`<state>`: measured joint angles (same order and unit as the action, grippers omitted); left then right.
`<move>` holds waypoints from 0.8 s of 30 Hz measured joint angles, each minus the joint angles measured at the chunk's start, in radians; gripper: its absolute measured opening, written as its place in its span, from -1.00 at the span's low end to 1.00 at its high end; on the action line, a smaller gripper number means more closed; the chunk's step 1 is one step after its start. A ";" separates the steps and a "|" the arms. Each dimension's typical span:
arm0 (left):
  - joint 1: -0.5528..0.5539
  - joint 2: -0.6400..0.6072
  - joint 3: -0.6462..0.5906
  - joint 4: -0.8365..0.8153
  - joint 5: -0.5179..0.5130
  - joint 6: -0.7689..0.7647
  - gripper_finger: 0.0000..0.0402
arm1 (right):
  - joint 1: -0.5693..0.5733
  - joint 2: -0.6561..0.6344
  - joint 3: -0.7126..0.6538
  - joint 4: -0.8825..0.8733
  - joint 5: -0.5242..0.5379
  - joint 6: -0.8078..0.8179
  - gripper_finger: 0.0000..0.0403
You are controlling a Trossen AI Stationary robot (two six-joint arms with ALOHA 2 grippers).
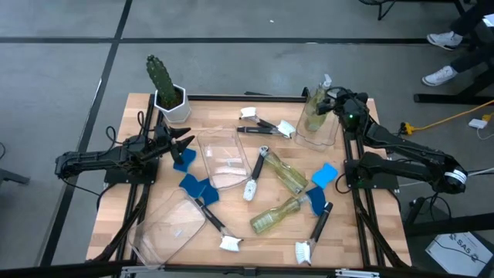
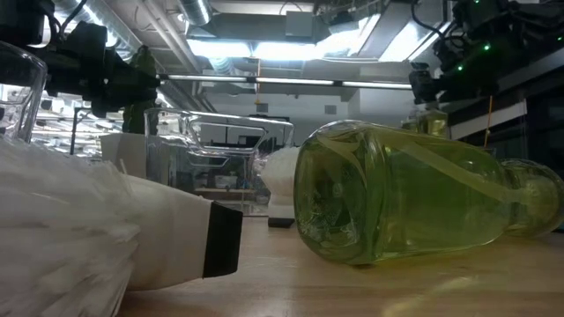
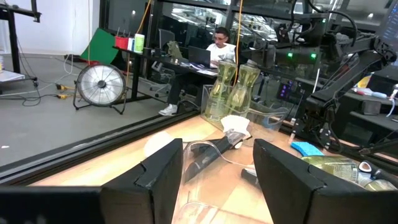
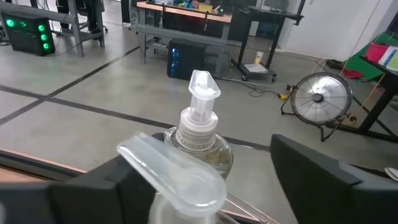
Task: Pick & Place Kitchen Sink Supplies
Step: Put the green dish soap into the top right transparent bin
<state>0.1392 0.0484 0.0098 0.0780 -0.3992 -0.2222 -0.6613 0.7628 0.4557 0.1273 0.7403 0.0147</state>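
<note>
Two soap bottles stand in a clear bin (image 1: 318,127) at the table's far right. My right gripper (image 1: 324,104) hovers open above them. In its wrist view its fingers (image 4: 205,186) stand wide on either side of the near bottle's pump head (image 4: 177,177), and the second bottle's pump (image 4: 202,106) rises just beyond. My left gripper (image 1: 185,143) is open and level at the table's left, above a blue sponge (image 1: 184,159); nothing is between its fingers (image 3: 217,180). Two more bottles (image 1: 285,174) (image 1: 276,216) lie on their sides mid-table.
Dish brushes lie scattered (image 1: 255,174) (image 1: 212,224) (image 1: 316,232) (image 1: 266,123), as do blue sponges (image 1: 197,188) (image 1: 324,174) (image 1: 315,201). Another clear bin (image 1: 224,158) sits mid-table and one (image 1: 166,228) near the left front edge. A potted cactus (image 1: 164,85) stands at the far left corner. In the low view a lying bottle (image 2: 414,198) and a brush head (image 2: 88,229) fill the foreground.
</note>
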 joint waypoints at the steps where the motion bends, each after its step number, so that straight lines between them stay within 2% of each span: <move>1: 0.000 0.000 0.000 0.000 0.000 0.000 -0.05 | 0.000 0.000 0.000 0.007 0.000 0.000 0.52; 6: 0.000 0.000 0.000 0.000 0.000 0.000 -0.05 | 0.000 -0.003 0.020 0.007 -0.001 0.001 0.62; 13: 0.000 0.000 0.000 0.000 0.000 0.000 -0.05 | 0.002 -0.005 0.083 -0.067 -0.040 0.009 0.62; 24: 0.000 0.000 0.000 0.000 0.000 0.000 -0.05 | 0.001 -0.007 0.104 -0.062 -0.062 -0.022 0.63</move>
<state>0.1392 0.0486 0.0098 0.0780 -0.3991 -0.2223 -0.6601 0.7555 0.5598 0.0649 0.6784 -0.0071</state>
